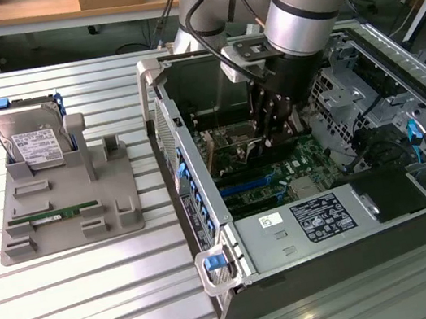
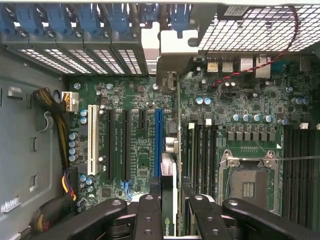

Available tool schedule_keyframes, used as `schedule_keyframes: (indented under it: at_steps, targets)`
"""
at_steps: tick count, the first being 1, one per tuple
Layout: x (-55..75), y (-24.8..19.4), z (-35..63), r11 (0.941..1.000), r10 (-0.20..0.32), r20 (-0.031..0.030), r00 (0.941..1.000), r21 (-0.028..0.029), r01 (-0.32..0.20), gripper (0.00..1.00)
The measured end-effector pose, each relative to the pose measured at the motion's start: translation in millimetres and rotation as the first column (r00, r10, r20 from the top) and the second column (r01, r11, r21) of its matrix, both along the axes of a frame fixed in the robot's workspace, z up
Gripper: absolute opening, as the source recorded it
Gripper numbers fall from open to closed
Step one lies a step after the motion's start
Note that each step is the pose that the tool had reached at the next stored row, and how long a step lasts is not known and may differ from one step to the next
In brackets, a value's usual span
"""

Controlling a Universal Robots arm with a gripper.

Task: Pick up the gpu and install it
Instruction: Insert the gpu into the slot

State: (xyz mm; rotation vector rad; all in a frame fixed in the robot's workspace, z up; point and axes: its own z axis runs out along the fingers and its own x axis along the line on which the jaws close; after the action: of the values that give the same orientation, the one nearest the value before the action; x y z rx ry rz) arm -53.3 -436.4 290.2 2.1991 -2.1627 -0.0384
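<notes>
The gpu (image 2: 169,165) is seen edge-on as a thin dark card running between my fingers (image 2: 148,215), so my gripper (image 2: 172,212) is shut on it. Its silver end bracket (image 2: 172,55) stands against the case's rear slot openings. The card hangs upright over the green motherboard (image 2: 135,100), just beside the long blue slot (image 2: 158,140). Whether its edge is in a slot I cannot tell. In the exterior view my gripper (image 1: 277,127) reaches down into the open computer case (image 1: 308,229), with the gpu (image 1: 237,153) below it near the board.
On the exterior view's left, a grey holder (image 1: 76,225) carries a silver hard drive (image 1: 32,142) and a green memory stick (image 1: 53,214). Inside the case are cables (image 2: 55,125), the processor socket (image 2: 248,182) and drive cages (image 1: 350,94). Blue slot clips (image 2: 90,20) line the rear wall.
</notes>
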Motion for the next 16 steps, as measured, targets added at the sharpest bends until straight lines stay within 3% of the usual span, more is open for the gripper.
schedule_keyframes:
  at_steps: [11,16]
  targets:
    - [-12.3,-10.2,-14.5,0.9999,0.012,0.0001,0.9999,0.0002,-0.012,0.26]
    - [-16.2,-12.6,-19.7,0.9998,0.017,0.0001,0.9998,0.0001,-0.017,0.26]
